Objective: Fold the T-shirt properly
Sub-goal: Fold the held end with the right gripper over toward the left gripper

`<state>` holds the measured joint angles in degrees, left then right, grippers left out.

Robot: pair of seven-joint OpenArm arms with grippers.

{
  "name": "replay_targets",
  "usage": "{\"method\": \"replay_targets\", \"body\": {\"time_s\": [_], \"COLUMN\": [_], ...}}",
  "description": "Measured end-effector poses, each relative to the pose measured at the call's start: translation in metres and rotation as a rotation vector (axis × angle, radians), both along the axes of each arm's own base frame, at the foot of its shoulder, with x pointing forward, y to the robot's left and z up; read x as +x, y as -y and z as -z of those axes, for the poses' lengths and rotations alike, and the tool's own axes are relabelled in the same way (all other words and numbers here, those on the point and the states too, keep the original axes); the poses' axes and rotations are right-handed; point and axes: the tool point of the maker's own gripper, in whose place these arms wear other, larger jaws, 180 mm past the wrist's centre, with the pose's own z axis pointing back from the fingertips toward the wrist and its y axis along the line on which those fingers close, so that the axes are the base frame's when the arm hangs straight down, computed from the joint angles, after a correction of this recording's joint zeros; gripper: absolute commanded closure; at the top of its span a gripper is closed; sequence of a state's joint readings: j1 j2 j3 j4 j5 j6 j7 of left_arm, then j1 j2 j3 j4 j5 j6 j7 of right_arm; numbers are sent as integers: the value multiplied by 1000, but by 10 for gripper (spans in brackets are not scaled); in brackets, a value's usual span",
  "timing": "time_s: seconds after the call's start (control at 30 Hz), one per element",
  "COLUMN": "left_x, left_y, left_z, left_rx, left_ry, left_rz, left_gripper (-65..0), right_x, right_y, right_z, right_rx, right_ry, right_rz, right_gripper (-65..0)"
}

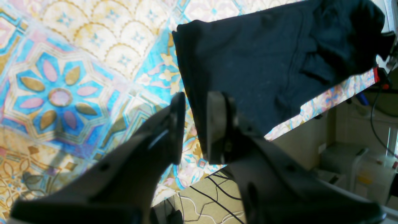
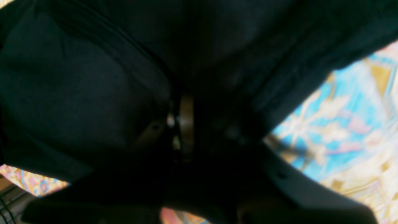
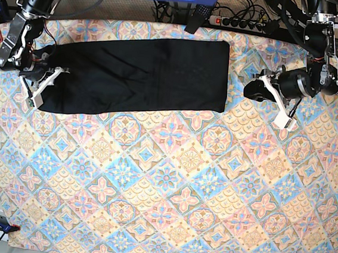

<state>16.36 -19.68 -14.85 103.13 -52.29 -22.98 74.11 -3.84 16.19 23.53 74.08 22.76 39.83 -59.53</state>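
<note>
On the table (image 3: 167,210), the T-shirt (image 3: 189,74) stretches from nine toward three o'clock in my base view, my right hand (image 3: 47,86) pinching its nine-o'clock end, my parted left hand (image 3: 260,88) empty just beyond three.

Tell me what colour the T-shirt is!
Black all over where it shows, best seen in the base view: the T-shirt.

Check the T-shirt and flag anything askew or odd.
The T-shirt looks askew: its end at the base view's left is bunched and creased under the right arm's jaws, while the opposite end lies fairly flat.
</note>
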Motion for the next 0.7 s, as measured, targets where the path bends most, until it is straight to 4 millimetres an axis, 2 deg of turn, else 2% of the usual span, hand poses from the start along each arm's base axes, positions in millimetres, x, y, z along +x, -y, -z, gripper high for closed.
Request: {"method": "replay_targets", "body": {"time_s": [0.13,0.2,0.27,0.33,0.47,0.5,0.63,0.7], "left_x": [-1,-6,-10,-11,-14,-16,-20,-21], "left_y": [-2,-6,-11,-14,-15,-15,-14,-15], "left_z": [5,18,29,34,40,40,43,43], "left_rx": [-10,-18,-21,-32,-45,-41,-43,-43], "left_ry": [-14,-58,-79,-85,-98,-101,-113,-114], "left_rz": [-11,-35,-68,-95,-110,-109,-110,-110], "left_gripper": [-1,0,0,0,0,0,-1,-1], "right_x": [-1,-1,-8,-13,-2,-4,-25,-25], "right_y": [0,-3,-15,-44,-111,-124,-156,-177], "right_z": [-14,-31,-41,-49,-85,-87,-72,-72], "right_rx": [-59,-91,-143,-176,-135,-118,-93,-74], "right_ry": [22,78,85,95,251,266,202,211], "right_rz": [-42,-77,-154,-280,-464,-498,-618,-682], "right_gripper": [-6,-6,-6,-6,-6,-6,-7,-7]}}
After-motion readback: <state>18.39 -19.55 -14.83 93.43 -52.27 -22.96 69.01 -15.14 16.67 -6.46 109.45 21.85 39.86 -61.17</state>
